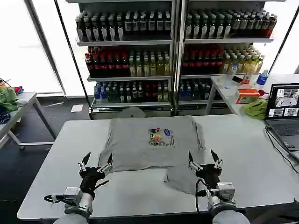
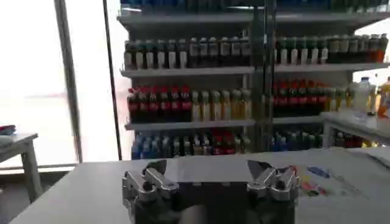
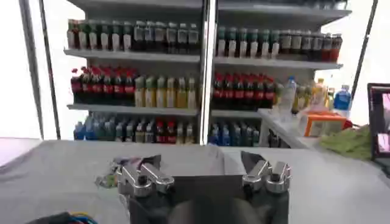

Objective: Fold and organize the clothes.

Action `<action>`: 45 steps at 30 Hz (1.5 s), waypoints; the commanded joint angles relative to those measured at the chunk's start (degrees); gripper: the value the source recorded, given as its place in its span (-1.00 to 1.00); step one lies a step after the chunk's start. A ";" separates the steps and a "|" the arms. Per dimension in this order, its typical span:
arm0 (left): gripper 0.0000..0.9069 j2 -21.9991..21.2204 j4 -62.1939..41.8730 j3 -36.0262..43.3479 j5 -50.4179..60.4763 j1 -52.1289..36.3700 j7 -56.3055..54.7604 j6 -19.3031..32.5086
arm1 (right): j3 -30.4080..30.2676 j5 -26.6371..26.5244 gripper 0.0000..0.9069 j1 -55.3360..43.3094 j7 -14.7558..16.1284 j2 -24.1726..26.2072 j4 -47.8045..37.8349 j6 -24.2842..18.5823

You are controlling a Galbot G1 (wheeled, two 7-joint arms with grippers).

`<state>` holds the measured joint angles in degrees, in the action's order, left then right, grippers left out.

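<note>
Both pincers sit nearest the camera at the near edge of the bench (image 1: pixel 42 154): the left pincer (image 1: pixel 96 163) and the right pincer (image 1: pixel 204 161), each with fingers spread and holding nothing.

Beyond and between them lies the grey T-shirt (image 1: pixel 140 149), chest print up. Its body is spread flat; the sleeves look tucked in at the sides, and a loose flap of hem lies crumpled just left of the right pincer, touching the bench. I judge the folding barely begun: the sides may be turned in, but the length is not yet doubled over, and nothing is stacked or set aside.

Farther off from the right pincer, on a side table, sit a laptop (image 1: pixel 282 112) and a lime-green cloth (image 1: pixel 256 109). Behind the bench stand shelves of bottled drinks (image 1: pixel 140 65).

On the shirt, the small multicoloured chest print (image 1: pixel 160 137) is too small to read. No bottle label can be read either.
</note>
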<state>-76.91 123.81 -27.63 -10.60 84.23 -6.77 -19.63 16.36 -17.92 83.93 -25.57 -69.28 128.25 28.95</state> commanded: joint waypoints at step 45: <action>1.00 6.12 -14.58 1.42 -5.78 -5.86 1.24 -7.77 | -2.72 -5.58 1.00 3.75 -8.52 -3.65 -3.30 3.17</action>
<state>-70.88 110.47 -26.22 -15.75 78.78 -5.52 -27.19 13.56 -23.19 87.78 -33.84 -73.04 124.72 31.99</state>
